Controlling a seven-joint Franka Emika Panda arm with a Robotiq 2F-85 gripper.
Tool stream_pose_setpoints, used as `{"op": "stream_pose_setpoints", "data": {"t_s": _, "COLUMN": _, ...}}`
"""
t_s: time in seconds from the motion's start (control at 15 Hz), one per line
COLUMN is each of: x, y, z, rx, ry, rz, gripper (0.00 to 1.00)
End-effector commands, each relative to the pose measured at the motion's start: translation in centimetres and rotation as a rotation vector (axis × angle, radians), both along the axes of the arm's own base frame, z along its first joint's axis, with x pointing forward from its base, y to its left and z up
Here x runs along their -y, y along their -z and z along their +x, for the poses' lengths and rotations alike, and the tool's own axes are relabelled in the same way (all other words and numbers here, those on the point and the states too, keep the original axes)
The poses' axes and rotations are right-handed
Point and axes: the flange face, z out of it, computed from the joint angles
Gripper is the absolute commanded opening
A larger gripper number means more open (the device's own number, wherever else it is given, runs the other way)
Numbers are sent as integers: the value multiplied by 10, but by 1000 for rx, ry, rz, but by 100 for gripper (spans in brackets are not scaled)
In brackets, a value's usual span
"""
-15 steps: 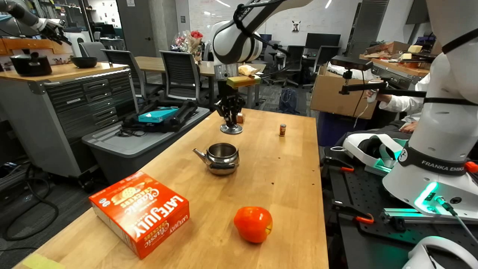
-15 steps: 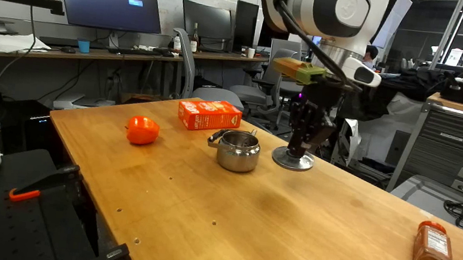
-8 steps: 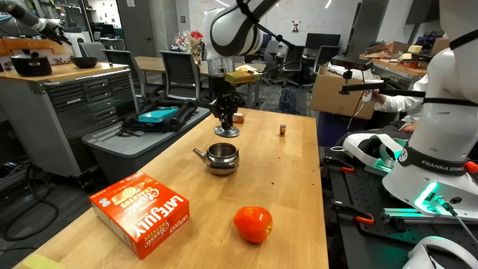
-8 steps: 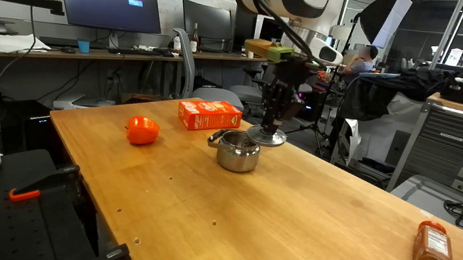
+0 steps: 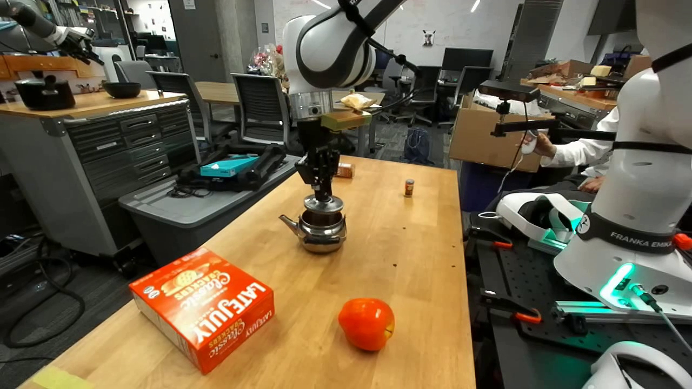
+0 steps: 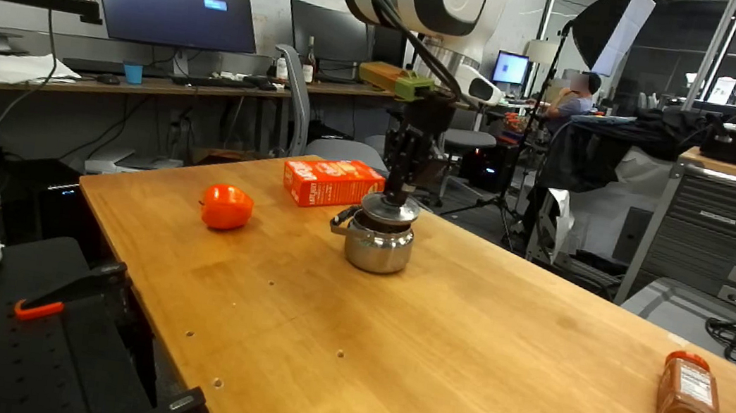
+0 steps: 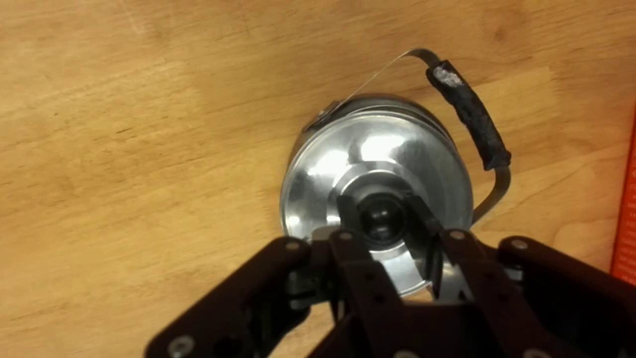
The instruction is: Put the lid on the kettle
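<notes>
The kettle [image 5: 323, 239], a small shiny silver metal pot, stands upright on the table, as both exterior views show [image 6: 376, 254]. Its handle [image 7: 469, 117] is folded down to one side. My gripper [image 7: 381, 211] is shut on the black knob of the lid [image 7: 377, 144], one finger on each side of it. The silvery lid shows roughly level over the kettle's opening in both exterior views [image 5: 323, 205] [image 6: 389, 210], with a dark gap below it. In the wrist view the lid covers most of the kettle; a strip of the kettle's rim [image 7: 392, 102] shows behind it.
A red cracker box [image 5: 203, 308] and an orange-red fruit [image 5: 366, 324] lie on the wooden table [image 5: 421, 243]. A spice jar [image 6: 690, 398] lies on its side, and a small brown container [image 5: 408, 188] stands near the edge. The kettle's spout [image 5: 289, 222] sticks out sideways.
My gripper has carried the lid across from beside the kettle to above its opening; it first rose, then came lower. The kettle has not moved.
</notes>
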Motion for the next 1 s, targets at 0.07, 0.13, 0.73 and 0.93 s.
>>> {"op": "stream_pose_setpoints", "data": {"t_s": 0.07, "x": -11, "y": 5, "z": 1, "rx": 27, "ry": -47, "rz": 40, "gripper": 7}}
{"op": "stream_pose_setpoints", "data": {"t_s": 0.13, "x": -12, "y": 8, "z": 2, "rx": 26, "ry": -54, "rz": 41, "gripper": 7}}
{"op": "stream_pose_setpoints", "data": {"t_s": 0.73, "x": -3, "y": 31, "z": 3, "rx": 10, "ry": -60, "rz": 17, "gripper": 7}}
{"op": "stream_pose_setpoints", "data": {"t_s": 0.93, "x": -1, "y": 33, "z": 2, "rx": 4, "ry": -63, "rz": -11, "gripper": 7}}
